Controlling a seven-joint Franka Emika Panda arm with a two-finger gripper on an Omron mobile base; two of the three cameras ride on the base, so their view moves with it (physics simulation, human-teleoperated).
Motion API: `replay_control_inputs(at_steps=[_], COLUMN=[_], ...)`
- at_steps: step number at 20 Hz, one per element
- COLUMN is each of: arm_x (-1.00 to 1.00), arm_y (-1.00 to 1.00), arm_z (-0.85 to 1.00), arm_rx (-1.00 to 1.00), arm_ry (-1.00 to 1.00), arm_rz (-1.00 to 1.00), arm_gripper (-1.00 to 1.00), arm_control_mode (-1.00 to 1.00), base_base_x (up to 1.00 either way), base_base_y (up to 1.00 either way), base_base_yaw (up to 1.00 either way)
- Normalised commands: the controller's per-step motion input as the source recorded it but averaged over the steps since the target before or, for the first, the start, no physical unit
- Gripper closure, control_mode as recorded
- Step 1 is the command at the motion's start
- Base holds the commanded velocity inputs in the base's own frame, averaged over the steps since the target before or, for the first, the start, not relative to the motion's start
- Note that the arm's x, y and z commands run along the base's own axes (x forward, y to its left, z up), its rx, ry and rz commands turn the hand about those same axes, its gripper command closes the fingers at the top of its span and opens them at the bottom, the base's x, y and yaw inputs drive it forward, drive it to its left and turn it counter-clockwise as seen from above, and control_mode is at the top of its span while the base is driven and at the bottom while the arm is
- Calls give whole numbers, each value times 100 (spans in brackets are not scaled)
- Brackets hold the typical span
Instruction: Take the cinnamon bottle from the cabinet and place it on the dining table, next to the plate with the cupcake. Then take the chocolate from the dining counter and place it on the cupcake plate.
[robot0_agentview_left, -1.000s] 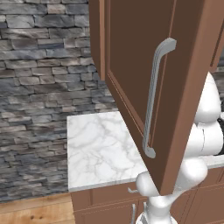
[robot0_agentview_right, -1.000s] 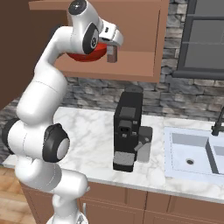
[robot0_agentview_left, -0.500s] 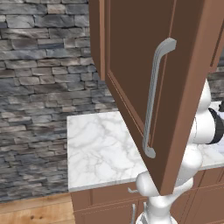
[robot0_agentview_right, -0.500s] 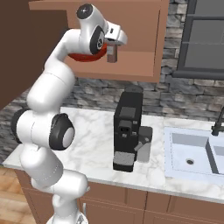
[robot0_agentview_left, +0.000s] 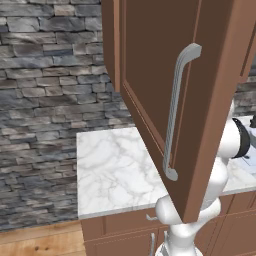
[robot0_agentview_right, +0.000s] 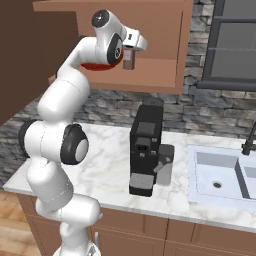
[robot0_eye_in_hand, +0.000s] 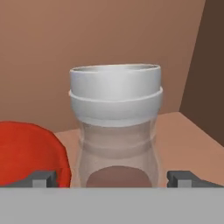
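Clear glass cinnamon bottle (robot0_eye_in_hand: 114, 131), marble counter (robot0_agentview_left: 115, 170)

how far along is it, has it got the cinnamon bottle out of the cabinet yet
Done: the cabinet door stands open. In hand: the gripper has its fingertips either side of the cinnamon bottle, which stands upright on the cabinet shelf beside a red bowl; contact isn't clear, so no firm grasp yet. Left: lifting it out, taking it to the dining table, then the whole chocolate step.
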Motion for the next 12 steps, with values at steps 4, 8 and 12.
replay_control_inputs(at_steps=[4, 8, 12], arm_x=[31, -1, -79], arm_y=[0, 0, 0], arm_z=[-8, 0, 0], arm_rx=[0, 0, 0], arm_ry=[0, 0, -16], arm_rz=[0, 0, -1], arm_gripper=[100, 100, 100], arm_control_mode=[-100, -100, -100], base_base_x=[0, 0, 0], base_base_y=[0, 0, 0], base_base_yaw=[0, 0, 0])
